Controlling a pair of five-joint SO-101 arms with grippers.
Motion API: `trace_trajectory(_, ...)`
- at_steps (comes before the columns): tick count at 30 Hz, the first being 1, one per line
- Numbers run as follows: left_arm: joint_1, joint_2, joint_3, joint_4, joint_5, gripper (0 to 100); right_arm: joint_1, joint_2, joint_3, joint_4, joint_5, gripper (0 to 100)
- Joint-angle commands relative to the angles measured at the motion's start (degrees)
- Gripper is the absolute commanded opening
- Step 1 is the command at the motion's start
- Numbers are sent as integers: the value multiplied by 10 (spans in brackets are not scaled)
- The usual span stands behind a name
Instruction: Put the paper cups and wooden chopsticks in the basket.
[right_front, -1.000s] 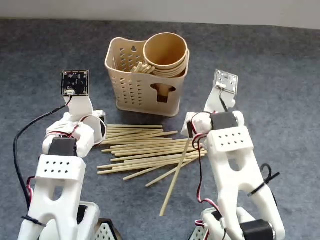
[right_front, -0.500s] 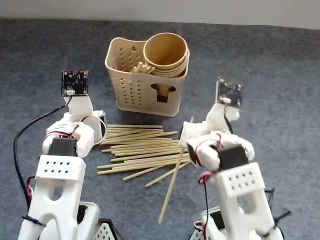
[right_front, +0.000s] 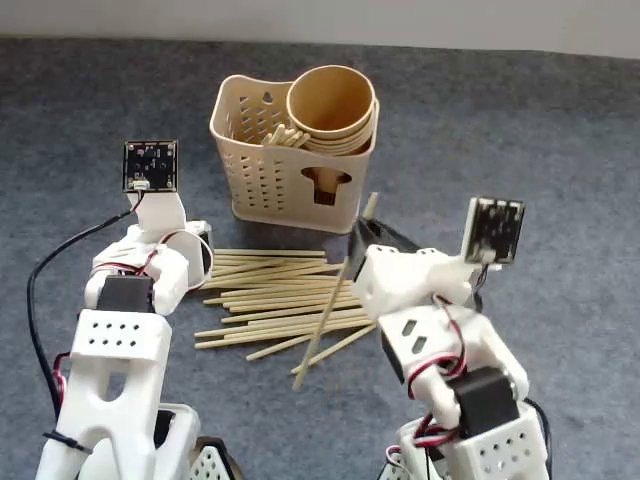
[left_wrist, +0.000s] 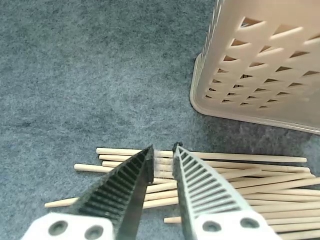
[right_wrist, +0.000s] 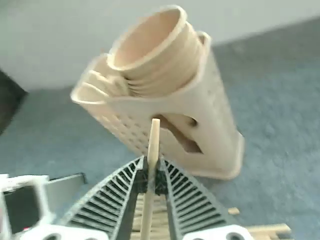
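Chopstick (right_wrist: 154, 136) pinched between right fingers (right_wrist: 117, 192), tip near basket (right_wrist: 215, 130).

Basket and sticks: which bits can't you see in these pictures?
High view: walls and cups hide the bottom of the basket; the cup count is unclear.
Left wrist view: the left tool covers part of the stick pile; the edge cuts off more.
Right wrist view: the held stick runs past the right tool and off the edge, hiding its lower end.
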Motion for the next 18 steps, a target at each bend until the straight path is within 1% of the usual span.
trace_trajectory(1,-4,-13,-5,-11,1,81,-41,-67,44,-117,81,5)
trace_trajectory(3,-4,-13,-5,-11,1,81,-48,-92,68,-165,149,5)
trace_trajectory(5,-4,-13,-5,-11,1,81,-67,-110,87,-205,187,5)
trace_trajectory(10,-3,-13,-5,-11,1,81,-115,-120,96,-299,204,5)
trace_trajectory(14,-3,-13,-5,-11,1,81,-119,-94,95,-401,205,5)
trace_trajectory(18,-3,-14,-5,-11,1,81,-119,-30,71,-521,243,5)
